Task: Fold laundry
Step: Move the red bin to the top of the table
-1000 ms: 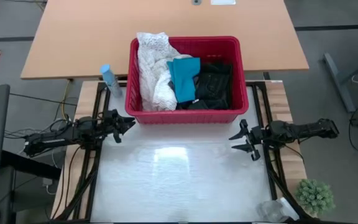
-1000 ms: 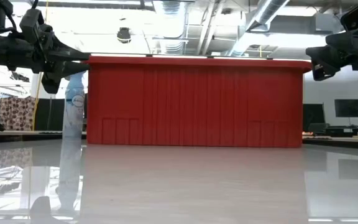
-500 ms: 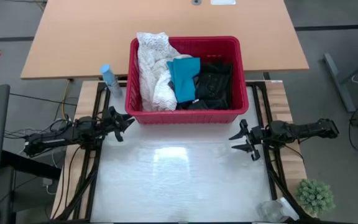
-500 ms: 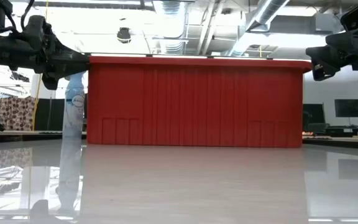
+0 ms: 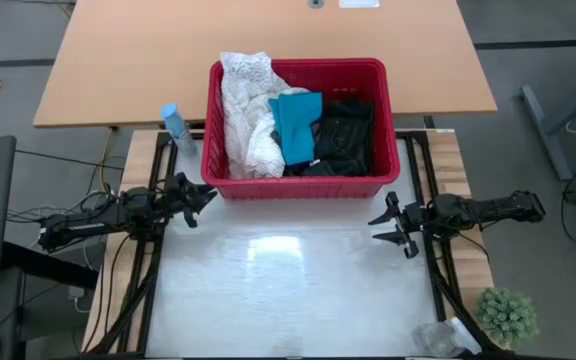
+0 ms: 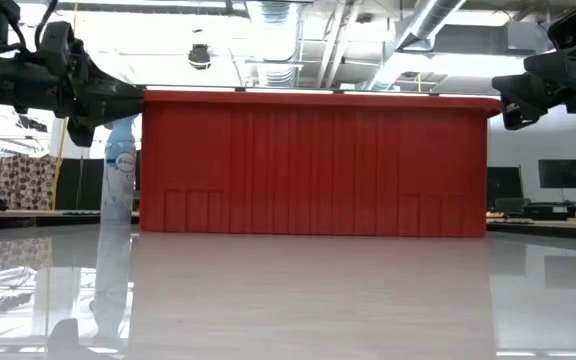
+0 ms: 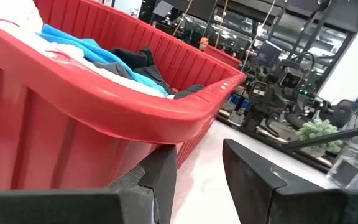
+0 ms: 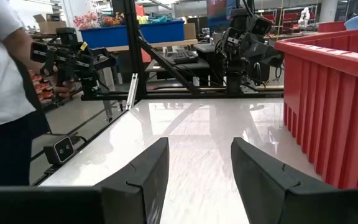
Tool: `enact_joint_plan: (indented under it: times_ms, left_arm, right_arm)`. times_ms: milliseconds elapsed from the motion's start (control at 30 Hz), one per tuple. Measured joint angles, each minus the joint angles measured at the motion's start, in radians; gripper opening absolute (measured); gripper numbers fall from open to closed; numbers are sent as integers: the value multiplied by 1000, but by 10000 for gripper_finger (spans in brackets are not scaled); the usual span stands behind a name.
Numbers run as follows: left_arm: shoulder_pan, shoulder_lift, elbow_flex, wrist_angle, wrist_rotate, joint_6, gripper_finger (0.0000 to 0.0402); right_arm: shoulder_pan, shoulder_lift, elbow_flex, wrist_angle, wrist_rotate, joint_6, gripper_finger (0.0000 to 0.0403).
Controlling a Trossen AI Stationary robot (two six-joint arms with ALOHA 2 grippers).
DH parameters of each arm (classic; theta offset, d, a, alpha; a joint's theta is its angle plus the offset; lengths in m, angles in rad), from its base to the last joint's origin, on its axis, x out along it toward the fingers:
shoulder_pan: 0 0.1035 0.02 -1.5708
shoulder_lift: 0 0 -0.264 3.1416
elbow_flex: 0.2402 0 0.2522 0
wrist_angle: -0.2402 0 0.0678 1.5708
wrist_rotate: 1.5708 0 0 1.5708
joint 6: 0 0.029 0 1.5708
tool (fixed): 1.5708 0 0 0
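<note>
The laundry lies in a red slotted basket (image 5: 298,188) at the table's far middle. It is a white lacy garment (image 5: 248,115) on the left, a teal one (image 5: 296,125) in the middle and black ones (image 5: 346,135) on the right. My left gripper (image 5: 200,205) hovers open at the basket's near left corner, pointing level along the basket's near wall (image 7: 73,130). My right gripper (image 5: 378,228) hovers open at the table's right edge, just nearer than the basket's right corner, and points left across the table. Nothing is between either pair of fingers (image 7: 160,180) (image 8: 148,171).
A blue-capped spray bottle (image 5: 178,128) stands left of the basket. A small green plant (image 5: 508,315) and a clear plastic thing (image 5: 438,338) sit at the near right corner. The white tabletop (image 5: 288,290) lies bare in front of the basket. A person (image 8: 5,93) stands beyond the table's near side.
My left gripper has rolled a little about the line it points along, staying in place with its fingers as far apart as before. The basket and the garments have not moved.
</note>
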Motion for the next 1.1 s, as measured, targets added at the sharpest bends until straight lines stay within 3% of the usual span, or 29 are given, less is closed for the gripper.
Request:
enact_joint_plan:
  times_ms: [300,600,800,1100]
  left_arm:
    - [0,0,0,15,-11,-34,121]
    - [0,0,0,54,-54,-491,121]
    - [0,0,0,56,-101,-558,121]
    - [0,-1,0,37,-141,-516,121]
  right_arm:
    - [0,0,0,0,1,0,196]
    - [0,0,0,0,3,5,196]
    - [0,0,0,3,2,232,196]
    - [0,0,0,6,1,288,196]
